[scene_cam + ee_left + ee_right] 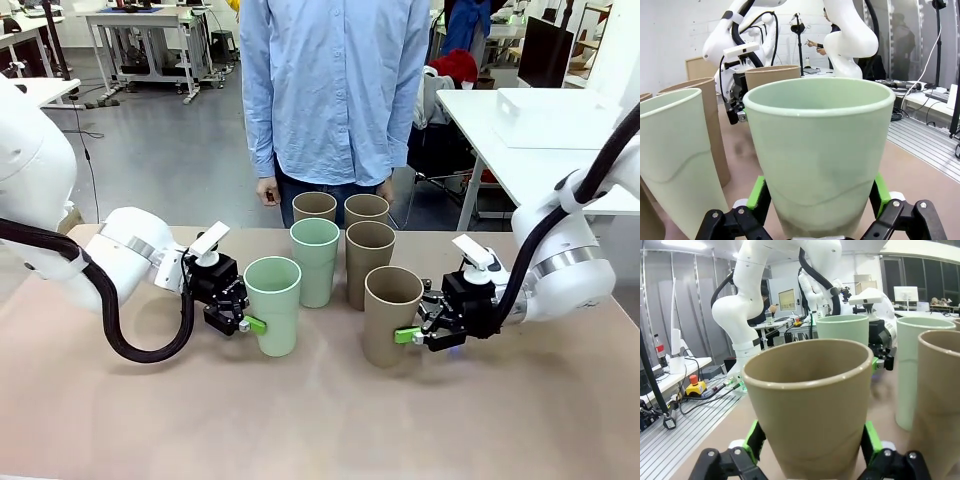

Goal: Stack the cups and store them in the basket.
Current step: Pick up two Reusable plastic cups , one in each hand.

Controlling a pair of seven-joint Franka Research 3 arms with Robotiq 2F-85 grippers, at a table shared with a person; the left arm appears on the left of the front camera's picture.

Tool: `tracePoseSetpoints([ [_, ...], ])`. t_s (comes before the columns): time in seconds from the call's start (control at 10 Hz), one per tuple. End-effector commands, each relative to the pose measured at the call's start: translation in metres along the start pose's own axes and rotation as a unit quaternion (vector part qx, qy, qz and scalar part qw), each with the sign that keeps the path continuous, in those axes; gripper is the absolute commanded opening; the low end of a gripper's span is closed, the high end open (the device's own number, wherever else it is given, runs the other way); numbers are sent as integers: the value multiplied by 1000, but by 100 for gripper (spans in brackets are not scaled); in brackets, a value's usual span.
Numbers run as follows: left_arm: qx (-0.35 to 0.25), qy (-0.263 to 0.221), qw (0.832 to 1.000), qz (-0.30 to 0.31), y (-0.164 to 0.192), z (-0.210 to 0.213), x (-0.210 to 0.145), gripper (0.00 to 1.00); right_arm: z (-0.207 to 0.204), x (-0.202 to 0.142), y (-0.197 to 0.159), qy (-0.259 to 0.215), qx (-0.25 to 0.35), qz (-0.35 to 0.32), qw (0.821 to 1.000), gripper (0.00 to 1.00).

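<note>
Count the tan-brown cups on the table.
4 tan-brown cups: one between the right end effector's fingers, one just behind it, two farthest back, near the person. None appears hidden.

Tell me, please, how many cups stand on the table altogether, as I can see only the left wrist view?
Observer: Six stand upright: two mint green cups and four tan-brown cups.
Operator: Is anyone standing near them?
Observer: A person stands at the far edge, hands at their sides, just behind the rear tan-brown pair.
Operator: And the right gripper?
Observer: The right gripper has a finger on either side of the nearest tan-brown cup, low on its wall.
</note>
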State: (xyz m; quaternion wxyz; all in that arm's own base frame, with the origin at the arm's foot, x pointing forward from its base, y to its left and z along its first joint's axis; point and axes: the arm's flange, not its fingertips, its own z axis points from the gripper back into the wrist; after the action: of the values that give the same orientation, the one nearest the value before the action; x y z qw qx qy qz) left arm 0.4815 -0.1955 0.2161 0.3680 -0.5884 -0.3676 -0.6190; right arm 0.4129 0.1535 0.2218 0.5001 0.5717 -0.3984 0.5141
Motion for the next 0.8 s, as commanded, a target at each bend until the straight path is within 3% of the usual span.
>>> tracePoseSetpoints([
  [0.0, 5, -7, 1000, -19, -4, -8, -10, 100, -15, -4, -3, 4, -8, 10, 1000, 100],
  [0.7, 6, -23, 1000, -20, 1, -20, -13, 100, -25, -6, -6, 5, 0, 10, 1000, 100],
])
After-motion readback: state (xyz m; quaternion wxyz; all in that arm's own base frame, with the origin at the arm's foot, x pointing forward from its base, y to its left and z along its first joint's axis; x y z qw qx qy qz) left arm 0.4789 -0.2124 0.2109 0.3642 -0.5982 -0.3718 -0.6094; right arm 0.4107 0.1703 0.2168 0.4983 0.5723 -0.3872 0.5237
